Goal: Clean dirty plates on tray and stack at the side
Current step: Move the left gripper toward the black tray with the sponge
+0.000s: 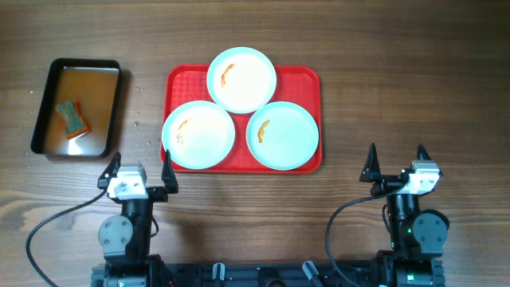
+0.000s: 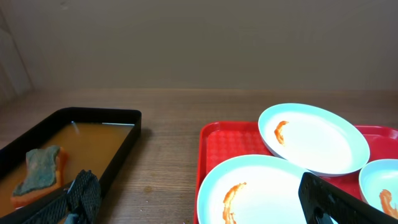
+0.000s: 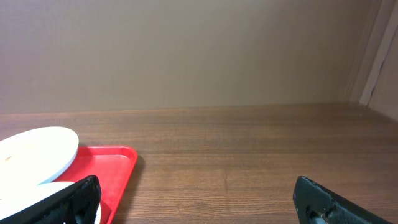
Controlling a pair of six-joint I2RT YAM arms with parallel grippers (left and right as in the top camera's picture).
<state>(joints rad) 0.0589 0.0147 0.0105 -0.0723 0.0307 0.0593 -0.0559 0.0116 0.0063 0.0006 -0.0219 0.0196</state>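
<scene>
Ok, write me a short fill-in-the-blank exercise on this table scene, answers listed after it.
1. The red tray carries ____ plates, each with an orange smear.
2. The sponge lies in the ____, to the left of the tray.
3. The left tool and the right tool both stand ____, holding nothing.
Missing words: three; black pan; open.

Dark brown wooden table (image 1: 414, 88) with long horizontal grain across its planks, plain matte beige wall (image 3: 186, 50) rising straight behind its far edge, pale vertical trim (image 3: 382, 50) leaning at the wall's right end, soft even indoor light, slight sheen on the wood
</scene>
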